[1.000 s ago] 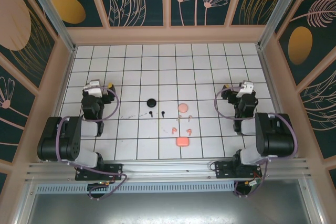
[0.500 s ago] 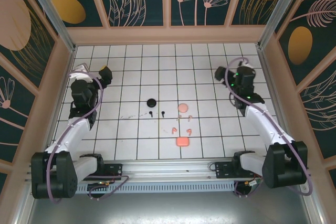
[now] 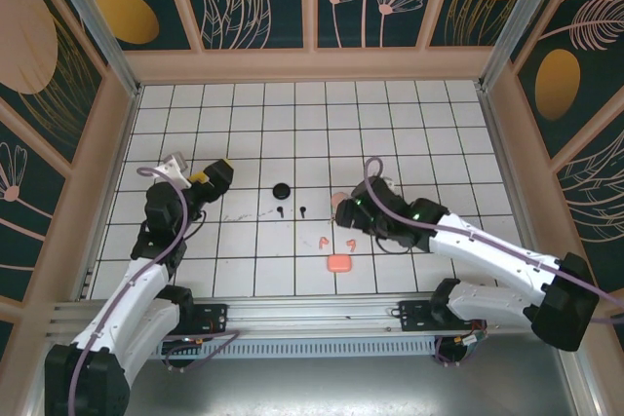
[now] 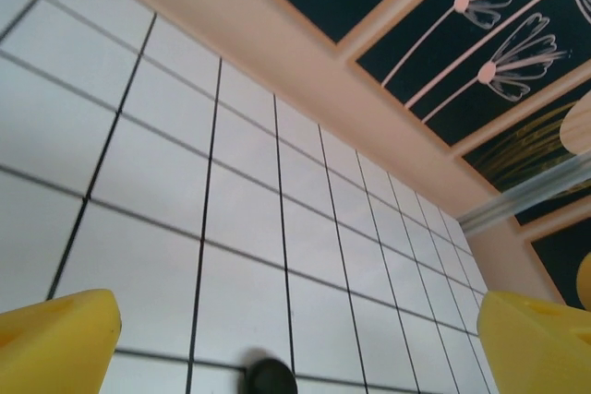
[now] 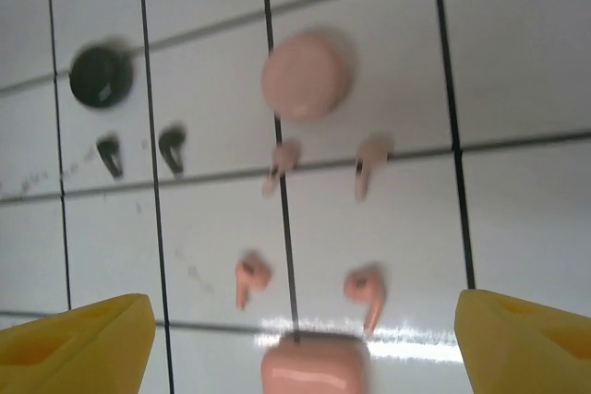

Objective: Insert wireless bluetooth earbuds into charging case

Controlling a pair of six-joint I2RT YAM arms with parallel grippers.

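Earbuds (image 5: 367,288) lie loose on the tiled table (image 3: 244,124). Four pink ones sit in two pairs between the round pink case (image 5: 305,76) on the far side and the squarish pink case (image 5: 314,368) on the near side. Two black buds (image 5: 171,147) sit side by side just near of the round black case (image 5: 100,74), left of the pink set. Right gripper (image 3: 349,208) hangs above the far pink pair, fingers spread wide, nothing held. Left gripper (image 4: 297,309) sits well left of the black case, fingers wide apart, empty.
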